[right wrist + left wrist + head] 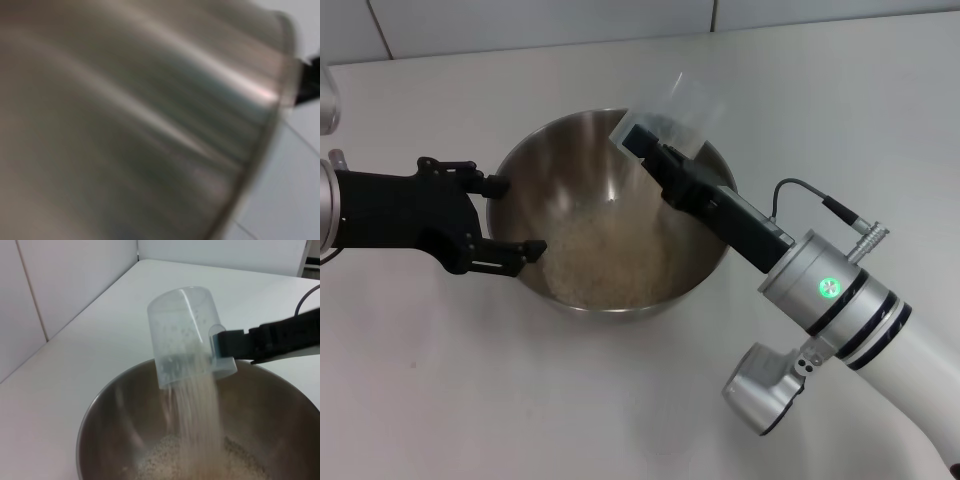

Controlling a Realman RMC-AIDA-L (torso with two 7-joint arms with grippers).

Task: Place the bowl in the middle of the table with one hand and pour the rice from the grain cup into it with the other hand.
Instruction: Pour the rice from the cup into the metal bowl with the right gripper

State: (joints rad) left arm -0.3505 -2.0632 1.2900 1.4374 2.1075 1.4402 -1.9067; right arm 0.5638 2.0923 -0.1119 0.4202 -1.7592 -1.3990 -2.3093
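Observation:
The steel bowl (pixel 620 185) stands in the middle of the white table (pixel 430 390) with a pile of rice (pixel 600 265) in its bottom. My right gripper (pixel 645 142) is shut on the transparent grain cup (pixel 685 105) and holds it tipped over the bowl's far rim. In the left wrist view the cup (pixel 180 325) is upside-down and slanted, and a stream of rice (pixel 200 410) falls into the bowl (pixel 110 415). My left gripper (pixel 515 215) is open at the bowl's left side, one finger near the rim and one lower against the wall. The right wrist view shows mostly the bowl's outer wall (pixel 150 125).
A white wall with tile seams (pixel 550 20) runs along the table's far edge. A cable (pixel 800 190) loops off the right wrist above the table. Bare tabletop lies in front of the bowl and to its right.

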